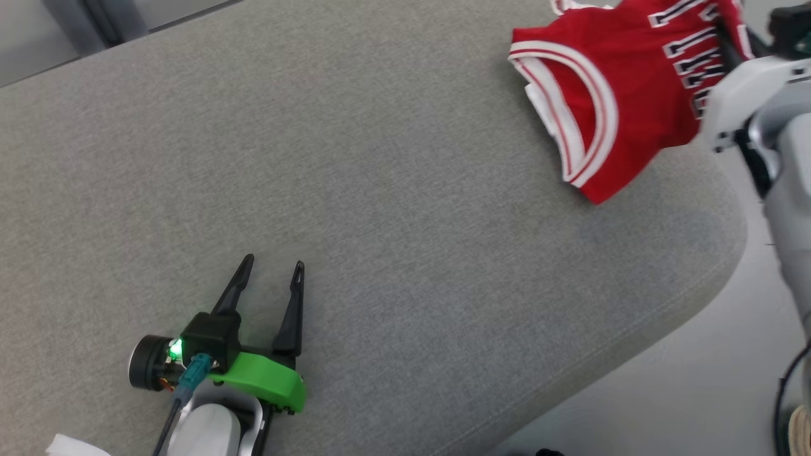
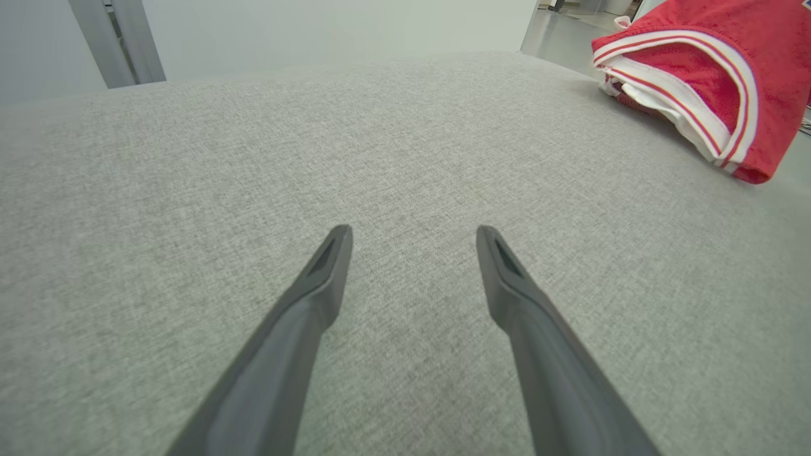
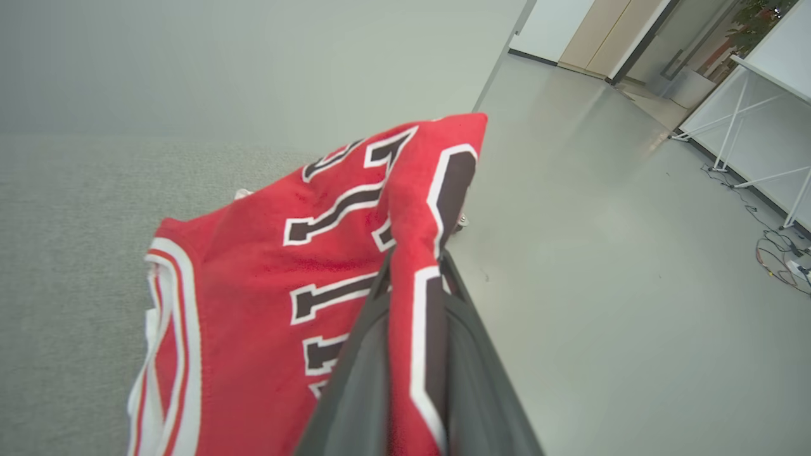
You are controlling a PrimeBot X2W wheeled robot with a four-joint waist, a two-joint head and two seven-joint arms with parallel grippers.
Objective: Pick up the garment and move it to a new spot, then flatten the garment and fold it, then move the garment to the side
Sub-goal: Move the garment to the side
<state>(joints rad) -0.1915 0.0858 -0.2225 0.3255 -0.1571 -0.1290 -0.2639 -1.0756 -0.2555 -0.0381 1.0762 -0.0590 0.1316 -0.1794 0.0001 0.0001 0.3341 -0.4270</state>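
Red garment (image 1: 608,95): a jersey with white trim and dark outlined lettering. It sat bunched at the far right corner of the grey fabric worktop (image 1: 380,190), partly raised, its trimmed opening near the rounded edge.
Right tool (image 3: 415,259): closed on a fold of the lettered cloth. You could see the fabric pinched between the two dark fingers.
Step in hand: as I judged it, you were picking the garment up to set it down again near the same corner.
Doing it well: you needed to lift until the hanging part cleared the worktop and then set the garment down at the right side of the worktop. A steady pace mattered, since one pinch on a fold could slip.
Right arm pose: your pale forearm (image 1: 747,95) reached along the right side of the head view, fingers pointing past the worktop's edge.
Left tool (image 1: 274,260): fingers spread wide and empty, low over the worktop, well apart from the garment.
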